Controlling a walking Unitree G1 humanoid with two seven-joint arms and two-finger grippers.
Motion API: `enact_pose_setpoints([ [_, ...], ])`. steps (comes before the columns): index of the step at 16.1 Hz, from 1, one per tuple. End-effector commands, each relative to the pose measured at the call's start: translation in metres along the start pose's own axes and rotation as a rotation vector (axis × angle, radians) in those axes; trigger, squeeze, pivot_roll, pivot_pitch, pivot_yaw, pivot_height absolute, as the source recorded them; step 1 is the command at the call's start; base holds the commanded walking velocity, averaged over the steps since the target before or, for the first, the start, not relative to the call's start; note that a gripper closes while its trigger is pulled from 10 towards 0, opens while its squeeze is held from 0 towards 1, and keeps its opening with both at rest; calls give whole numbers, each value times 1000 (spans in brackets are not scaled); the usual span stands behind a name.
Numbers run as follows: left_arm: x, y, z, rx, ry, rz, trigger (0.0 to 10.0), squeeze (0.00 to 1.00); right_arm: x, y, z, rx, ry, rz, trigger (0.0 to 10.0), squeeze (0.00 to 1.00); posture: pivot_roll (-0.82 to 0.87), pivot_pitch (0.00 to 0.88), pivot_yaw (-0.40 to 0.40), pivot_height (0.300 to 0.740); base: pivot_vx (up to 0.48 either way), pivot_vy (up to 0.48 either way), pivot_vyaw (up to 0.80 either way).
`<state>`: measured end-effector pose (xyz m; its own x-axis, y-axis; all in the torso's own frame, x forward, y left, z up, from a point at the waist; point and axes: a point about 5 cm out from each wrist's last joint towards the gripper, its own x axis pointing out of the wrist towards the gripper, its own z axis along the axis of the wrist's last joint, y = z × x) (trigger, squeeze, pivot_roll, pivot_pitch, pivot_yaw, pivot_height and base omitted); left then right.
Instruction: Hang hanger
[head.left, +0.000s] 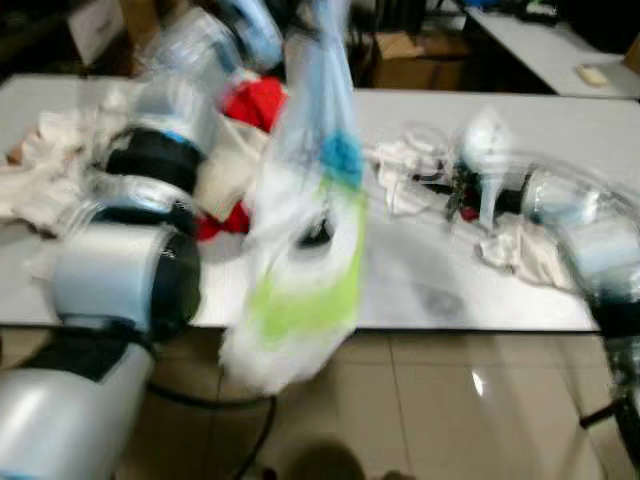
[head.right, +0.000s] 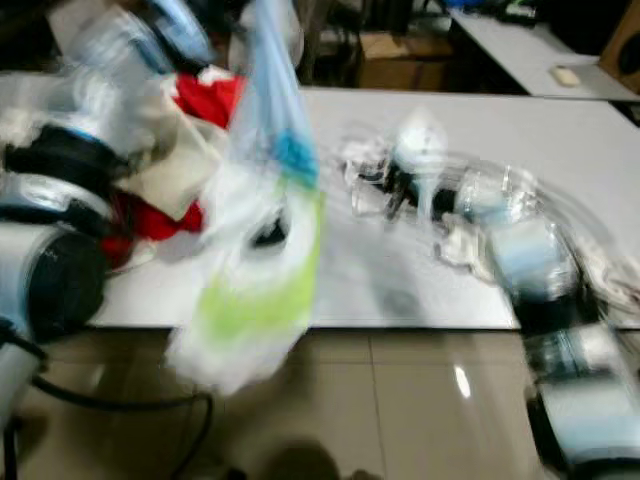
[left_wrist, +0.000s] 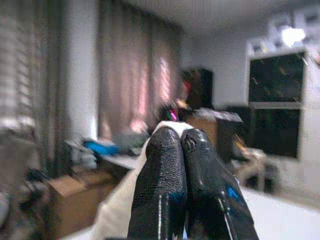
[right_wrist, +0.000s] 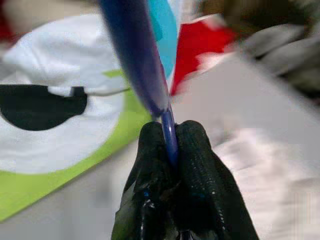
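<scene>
The right tool (right_wrist: 171, 145) is pinched shut on a thin blue plastic hanger (right_wrist: 137, 60), its two black fingers (right_wrist: 200, 165) pressed against the narrow end of the bar, which widens as it runs away from the wrist. Holding it at that slim tip likely leaves the rest of the hanger free to be steered to a hook or rail.

Beyond the grip hangs a white garment with a lime-green band and a black patch (head.left: 300, 270), held up by the left tool and dangling in front of the near edge of the white tabletop (head.left: 450, 290), its lower hem over the tiled floor (head.left: 450, 400). The hanger itself appears raised in the middle of the head views, though heavy motion blur hides its hook.

The left tool (left_wrist: 182, 150) is closed too, fingertips together around a fold of pale cream cloth (left_wrist: 120, 210), and it points up into the room toward curtains; it seems to be supporting the garment.

On the tabletop behind lie a red garment (head.left: 262, 100) and scattered white rags (head.left: 520, 250). No rail to hang on can be made out.
</scene>
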<state>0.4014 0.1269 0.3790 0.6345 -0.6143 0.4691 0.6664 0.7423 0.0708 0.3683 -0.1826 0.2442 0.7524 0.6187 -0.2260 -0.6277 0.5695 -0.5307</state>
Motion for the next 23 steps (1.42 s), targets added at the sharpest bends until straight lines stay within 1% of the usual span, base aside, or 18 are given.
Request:
enact_pose_setpoints([
  [1,1,5,42,52,-156,19,10000,0,-2,-33,17,-16,-58,-226,10000,0,-99,0,-70,740,0,0,0],
  [2,-9,16,64,95,-234,65,10000,0,-8,-60,48,-47,-194,-404,10000,0,-86,0,-86,740,0,0,0],
  [3,-13,19,71,112,-258,82,10000,0,-11,-68,59,-49,-255,-454,10000,0,-86,0,-86,740,0,0,0],
  [4,-26,30,80,152,-282,164,10000,0,-16,-80,78,12,-409,-506,10000,0,-79,0,-98,740,0,0,0],
  [5,-29,33,79,164,-279,184,10000,0,-17,-81,80,34,-440,-506,10000,0,-78,0,-101,740,0,0,0],
  [8,-33,29,32,144,-151,202,10000,0,8,-47,44,51,-372,-317,10000,0,-93,0,-89,740,0,0,0],
  [10,-36,13,-33,180,77,199,10000,0,23,-8,5,53,-270,-111,10000,0,-102,0,-78,740,0,0,0],
  [11,-41,1,-69,172,184,180,10000,0,23,14,-19,38,-196,-12,10000,0,-106,0,-71,740,0,0,0],
  [13,-61,-22,-130,170,374,178,10000,0,8,57,-60,53,-83,173,10000,0,-110,0,-64,740,0,0,0],
  [14,-70,-26,-146,185,438,182,10000,0,-3,72,-70,64,-60,255,10000,0,-117,0,-51,740,0,0,0],
  [15,-77,-24,-153,191,476,196,10000,0,-18,82,-74,69,-44,315,10000,0,-124,0,-39,740,0,0,0],
  [17,-83,-18,-154,235,512,222,10000,0,-32,86,-75,67,-36,355,10000,0,-128,0,-31,740,0,0,0],
  [18,-96,-2,-153,291,574,253,10000,0,-55,84,-71,62,-19,361,10000,0,-139,0,-10,740,0,0,0],
  [19,-108,8,-154,328,638,263,10000,220,-74,83,-62,57,-14,367,10000,0,-141,0,-6,740,0,0,0],
  [20,-117,14,-156,348,684,277,10000,1000,-84,83,-55,60,-14,378,10000,0,-141,0,-5,740,0,0,0],
  [21,-125,15,-159,364,729,233,10000,1000,-96,82,-47,59,-15,388,10000,0,-144,0,0,740,0,0,0],
  [22,-125,15,-159,364,729,233,10000,1000,-96,82,-47,59,-15,388,10000,0,-144,0,0,740,0,0,0],
  [23,-134,7,-163,292,774,97,10000,1000,-110,75,-39,66,-17,380,10000,0,-147,0,3,740,0,0,0],
])
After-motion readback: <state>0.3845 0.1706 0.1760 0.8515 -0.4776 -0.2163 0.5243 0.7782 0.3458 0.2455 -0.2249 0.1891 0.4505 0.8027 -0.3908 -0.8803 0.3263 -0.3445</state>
